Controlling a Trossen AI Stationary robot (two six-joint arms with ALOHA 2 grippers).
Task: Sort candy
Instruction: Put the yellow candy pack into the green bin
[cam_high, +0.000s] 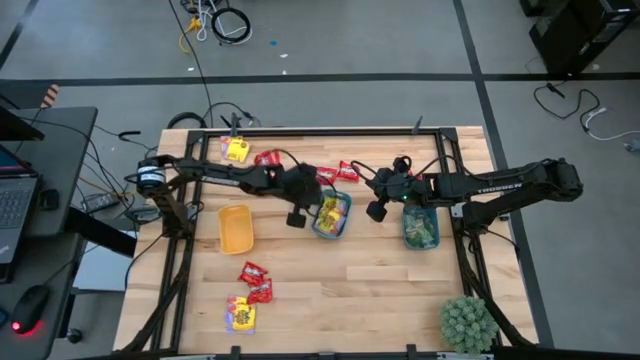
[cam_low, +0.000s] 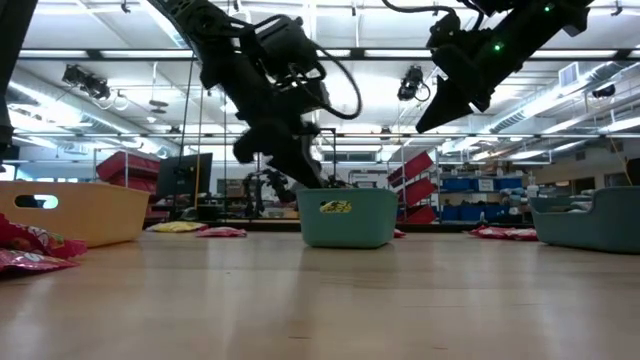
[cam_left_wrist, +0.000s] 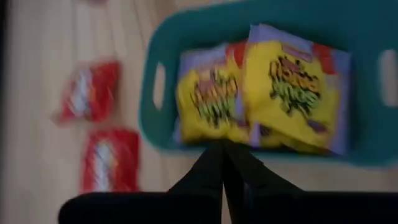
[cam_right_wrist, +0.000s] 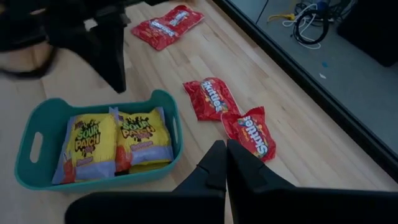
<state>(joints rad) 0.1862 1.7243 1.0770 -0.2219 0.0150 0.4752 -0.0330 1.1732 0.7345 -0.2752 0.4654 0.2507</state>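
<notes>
A teal tray (cam_high: 349, 205) at the table's middle holds yellow candy packets (cam_high: 330, 213), which lie flat in it (cam_left_wrist: 261, 93) (cam_right_wrist: 115, 143). My left gripper (cam_high: 297, 217) is shut and hangs just off that tray's left end, low over its rim (cam_low: 303, 178). My right gripper (cam_high: 377, 209) is shut and held high (cam_low: 432, 118) to the right of the tray, with two red packets (cam_right_wrist: 211, 99) (cam_right_wrist: 252, 130) lying on the wood ahead of it. A second teal tray (cam_high: 406, 222) under the right arm holds green packets (cam_high: 422, 232).
An orange-yellow tray (cam_high: 236, 228) stands left of the middle. Loose candy lies along the far edge: a yellow packet (cam_high: 236, 150) and red packets (cam_high: 268, 157) (cam_high: 347, 172). More red (cam_high: 255, 280) and yellow (cam_high: 240, 315) packets lie near the front. A spiky green plant (cam_high: 468, 322) occupies the near right corner.
</notes>
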